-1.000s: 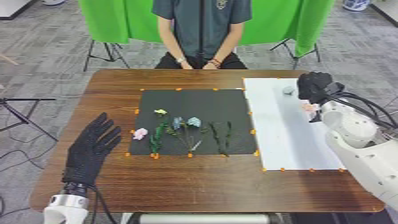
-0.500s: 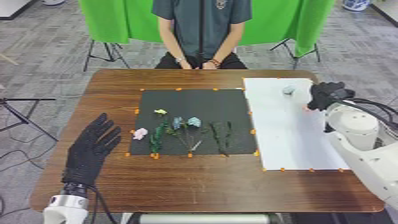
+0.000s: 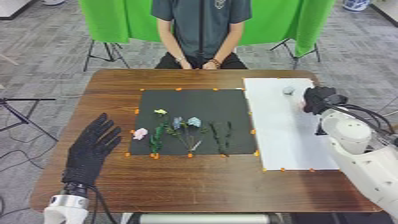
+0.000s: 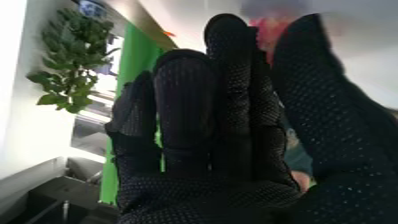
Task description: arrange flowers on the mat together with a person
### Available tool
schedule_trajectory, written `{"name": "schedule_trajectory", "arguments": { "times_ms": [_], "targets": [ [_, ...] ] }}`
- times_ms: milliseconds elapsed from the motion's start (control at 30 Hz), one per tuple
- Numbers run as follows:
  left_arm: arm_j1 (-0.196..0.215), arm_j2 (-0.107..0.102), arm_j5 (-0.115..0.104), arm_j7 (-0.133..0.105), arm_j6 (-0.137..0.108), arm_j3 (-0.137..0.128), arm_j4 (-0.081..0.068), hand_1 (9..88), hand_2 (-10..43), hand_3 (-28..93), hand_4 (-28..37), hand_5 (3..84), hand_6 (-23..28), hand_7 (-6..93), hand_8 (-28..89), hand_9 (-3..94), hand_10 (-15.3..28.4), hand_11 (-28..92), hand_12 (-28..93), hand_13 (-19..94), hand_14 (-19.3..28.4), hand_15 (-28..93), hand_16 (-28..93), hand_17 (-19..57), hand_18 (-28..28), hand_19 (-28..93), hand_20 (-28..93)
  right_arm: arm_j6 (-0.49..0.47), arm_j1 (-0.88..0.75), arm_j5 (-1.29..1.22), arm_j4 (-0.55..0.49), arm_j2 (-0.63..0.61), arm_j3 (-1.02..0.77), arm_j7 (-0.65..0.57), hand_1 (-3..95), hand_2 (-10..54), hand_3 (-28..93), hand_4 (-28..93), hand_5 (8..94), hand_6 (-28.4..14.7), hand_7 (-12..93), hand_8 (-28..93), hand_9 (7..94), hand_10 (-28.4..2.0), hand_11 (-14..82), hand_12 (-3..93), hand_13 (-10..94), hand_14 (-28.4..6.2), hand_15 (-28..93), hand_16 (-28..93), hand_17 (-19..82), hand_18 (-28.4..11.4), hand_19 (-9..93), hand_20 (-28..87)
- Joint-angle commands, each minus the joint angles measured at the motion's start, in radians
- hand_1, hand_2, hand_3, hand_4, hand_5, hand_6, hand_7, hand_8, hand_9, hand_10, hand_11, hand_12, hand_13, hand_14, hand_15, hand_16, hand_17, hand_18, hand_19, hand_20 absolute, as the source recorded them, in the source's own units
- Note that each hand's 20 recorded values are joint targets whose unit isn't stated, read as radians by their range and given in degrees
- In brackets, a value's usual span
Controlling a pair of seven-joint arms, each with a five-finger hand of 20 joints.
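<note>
Over the far right part of the white sheet, my right hand covers most of a pink flower. In the right wrist view, the right hand has bent fingers and its thumb apart; the blurred pink-red flower lies beyond the gap, contact unclear. A pale grey-blue flower lies farther off on the sheet. The dark mat holds a yellow flower, a pink one, blue ones and green stems. My left hand hovers left of the mat, fingers straight.
Across the brown table, a person sits with both hands in the lap, away from the flowers. Orange markers line the edges of the mat and sheet. The right arm spans the sheet's right edge.
My right hand first drew back toward the robot and rightward, then shifted slightly left, over the pink flower, which showed more clearly before. The left hand and the flowers on the mat kept still.
</note>
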State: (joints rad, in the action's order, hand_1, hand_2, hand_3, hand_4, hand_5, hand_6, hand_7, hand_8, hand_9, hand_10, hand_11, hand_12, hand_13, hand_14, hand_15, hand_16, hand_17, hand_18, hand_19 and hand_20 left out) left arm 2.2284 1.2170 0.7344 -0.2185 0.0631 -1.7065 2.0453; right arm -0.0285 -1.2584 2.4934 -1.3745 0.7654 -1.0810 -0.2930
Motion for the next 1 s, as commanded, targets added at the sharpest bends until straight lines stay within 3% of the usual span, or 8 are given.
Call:
{"name": "schedule_trajectory", "arguments": {
  "times_ms": [33, 300, 533, 1000],
  "targets": [
    [0.009, 0.008, -0.004, 0.009, -0.007, 0.001, -0.005, 27.9, 0.6, 69, -23.2, 28.6, 2.7, 21.5, -11, 22.9, 10.9, 21, 16, 21, 13.4, 22, 3, -9.5, 20.4, 42, 12, 0.104, -0.019, -0.002, 0.003, 0.005, 0.012, 0.049, 52.4, -9.5, 76, -28, 70.5, 2.9, 49, 0, 87.1, -3.3, 20.1, 51.5, 77, -3.9, 68, 27, 34, -18.6, 84, 49],
    [0.011, 0.007, -0.006, 0.008, -0.008, -0.002, -0.004, 28.0, 0.6, 69, -23.3, 28.6, 2.7, 21.4, -11, 23.0, 10.8, 21, 16, 21, 13.4, 22, 3, -9.5, 20.4, 42, 12, 0.223, 0.019, -0.056, -0.115, -0.002, 0.096, 0.133, 52.4, -9.5, 79, -28, 72.3, 2.4, 49, -2, 88.3, -4.1, 20.0, 51.8, 78, -4.1, 69, 27, 35, -18.8, 85, 50],
    [0.004, 0.009, -0.003, 0.012, -0.001, 0.003, -0.006, 28.0, 0.7, 69, -23.2, 28.5, 2.7, 21.2, -11, 22.9, 10.8, 20, 16, 21, 13.3, 22, 3, -9.5, 20.4, 42, 12, 0.202, 0.053, -0.081, -0.217, 0.046, 0.173, 0.249, 52.1, -9.5, 80, -28, 72.0, 2.6, 50, -2, 88.2, -4.1, 20.1, 52.2, 78, -4.0, 69, 27, 35, -18.7, 85, 50],
    [0.012, 0.008, -0.005, 0.014, -0.008, 0.003, -0.004, 28.0, 0.9, 69, -22.8, 28.4, 2.7, 20.1, -10, 22.9, 10.7, 19, 16, 21, 13.1, 20, 4, -9.5, 20.4, 42, 12, 0.130, 0.113, -0.030, -0.146, 0.153, 0.290, 0.332, 50.6, -9.5, 81, -28, 70.1, 3.0, 52, -1, 87.1, -4.3, 20.2, 52.0, 76, -3.9, 69, 28, 34, -18.3, 85, 50]
  ]
}}
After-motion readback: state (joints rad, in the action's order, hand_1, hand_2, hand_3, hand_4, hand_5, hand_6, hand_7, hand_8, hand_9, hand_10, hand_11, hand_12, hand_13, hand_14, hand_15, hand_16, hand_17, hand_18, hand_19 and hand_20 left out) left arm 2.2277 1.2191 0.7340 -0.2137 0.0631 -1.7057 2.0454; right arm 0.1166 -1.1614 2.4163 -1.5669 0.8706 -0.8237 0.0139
